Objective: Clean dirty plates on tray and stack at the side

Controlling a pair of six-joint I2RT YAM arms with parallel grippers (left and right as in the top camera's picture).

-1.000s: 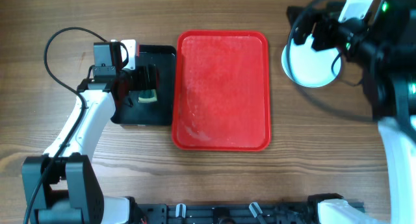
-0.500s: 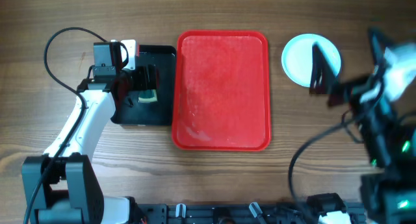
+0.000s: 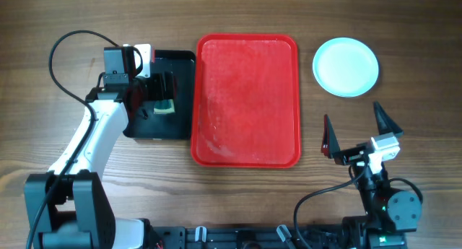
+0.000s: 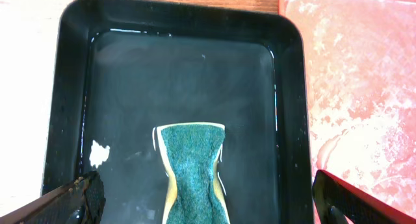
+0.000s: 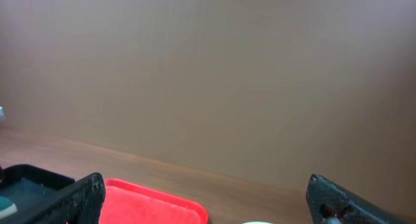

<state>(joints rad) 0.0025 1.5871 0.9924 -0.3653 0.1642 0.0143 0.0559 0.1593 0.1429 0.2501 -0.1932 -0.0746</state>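
Note:
The red tray (image 3: 245,97) holds no plates; its surface shows wet, pale streaks. A round white plate with a pale aqua rim (image 3: 346,66) lies on the table right of the tray; I cannot tell whether others lie under it. My right gripper (image 3: 351,113) stands open near the table's front edge, well below the plate, with nothing between its fingers (image 5: 78,201). My left gripper (image 3: 162,94) hangs open over the black tray (image 4: 182,68). Between its fingers (image 4: 71,201) a green sponge (image 4: 193,172) lies in shallow water, untouched.
The black tray (image 3: 159,126) sits against the red tray's left edge (image 4: 357,87). A black cable (image 3: 65,58) loops over the table at the far left. In the right wrist view I see the red tray's corner (image 5: 156,208) and a plain wall behind.
My right arm has drawn back from the plate at the back right to the table's front edge, its gripper staying open. The left arm has not moved.

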